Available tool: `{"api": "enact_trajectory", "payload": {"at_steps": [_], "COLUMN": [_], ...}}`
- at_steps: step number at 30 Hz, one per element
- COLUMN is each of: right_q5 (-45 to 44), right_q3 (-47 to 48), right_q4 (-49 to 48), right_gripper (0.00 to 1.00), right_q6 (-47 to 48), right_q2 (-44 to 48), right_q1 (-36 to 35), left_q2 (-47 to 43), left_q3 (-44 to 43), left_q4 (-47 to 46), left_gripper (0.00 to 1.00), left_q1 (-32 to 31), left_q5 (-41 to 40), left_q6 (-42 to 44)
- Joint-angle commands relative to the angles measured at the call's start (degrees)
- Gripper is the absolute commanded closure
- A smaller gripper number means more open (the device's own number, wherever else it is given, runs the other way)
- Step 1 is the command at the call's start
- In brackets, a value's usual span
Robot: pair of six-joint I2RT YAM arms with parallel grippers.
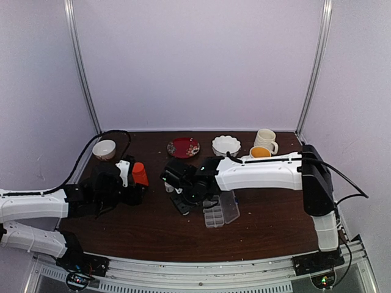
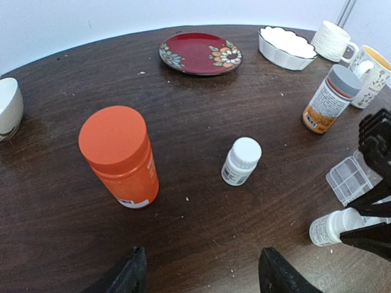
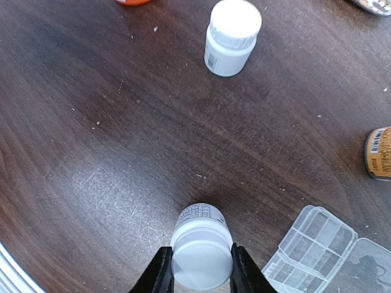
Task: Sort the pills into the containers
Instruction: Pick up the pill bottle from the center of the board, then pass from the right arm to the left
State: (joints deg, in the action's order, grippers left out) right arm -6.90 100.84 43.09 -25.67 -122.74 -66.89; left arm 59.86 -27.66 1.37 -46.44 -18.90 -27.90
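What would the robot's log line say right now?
left gripper: open, empty | right gripper: gripping white bottle by organizer | organizer lid: open

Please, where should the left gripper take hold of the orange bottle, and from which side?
Probably around the body of the orange bottle, below its cap, coming level from the near side, where the open left gripper is. It stands upright, its walls are round and straight, and the table is bare on both flanks.
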Motion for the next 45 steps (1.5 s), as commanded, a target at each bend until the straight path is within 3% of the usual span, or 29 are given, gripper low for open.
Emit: {"api": "enact_trajectory", "payload": {"at_steps": [1, 7, 11, 13, 14, 19, 25, 31, 41, 45], "right_q5": [-3.0, -0.3, 4.0, 5.5, 6.1, 8.9, 14.3, 16.8, 18.2, 18.3], "right_q3": [-0.1, -6.1, -12.2, -15.3, -16.8, -21.3, -22.5, -24.3, -25.4, -25.8], "right_q4": [-1.0, -8.2, -15.3, -20.0, -21.7, -27.4, -29.8, -32.8, -34.5, -35.0], "right_gripper": [0.74, 0.75, 0.76, 0.77, 0.77, 0.77, 0.77, 0.77, 0.78, 0.78], "right_q6": [0.4, 0.3, -1.1, -1.6, -1.9, -1.9, -1.3, -2.4, -2.7, -2.7], "right_q2": [7.1, 16.3, 22.4, 26.0, 27.3, 31.8, 33.0, 33.8, 34.5, 34.7], "right_q1": [-0.3, 1.1, 2.6, 3.2, 3.5, 3.9, 3.9, 3.8, 3.8, 3.8], "left_q2": [-0.1, -0.3, -1.8, -2.1, -2.1, -1.6, 1.2, 4.6, 6.3, 7.0], "left_q3": [-1.4, -3.0, -0.8, 1.8, 3.4, 7.2, 2.8, 1.3, -0.6, -1.6], "left_q4": [-4.6, -7.6, -15.1, -22.1, -26.1, -40.8, -38.3, -41.2, -41.0, -38.9], "left_gripper": [0.34, 0.31, 0.27, 0.05, 0.03, 0.02, 0.02, 0.13, 0.25, 0.39], "left_q1": [0.3, 0.3, 0.2, 0.2, 0.3, -0.3, -1.2, -1.5, -1.6, -1.6], "left_q5": [6.7, 13.7, 18.7, 22.9, 25.1, 33.4, 35.9, 40.8, 39.7, 40.6], "left_q6": [4.0, 9.2, 13.9, 17.6, 20.0, 34.9, 42.2, 45.7, 45.3, 45.5]}}
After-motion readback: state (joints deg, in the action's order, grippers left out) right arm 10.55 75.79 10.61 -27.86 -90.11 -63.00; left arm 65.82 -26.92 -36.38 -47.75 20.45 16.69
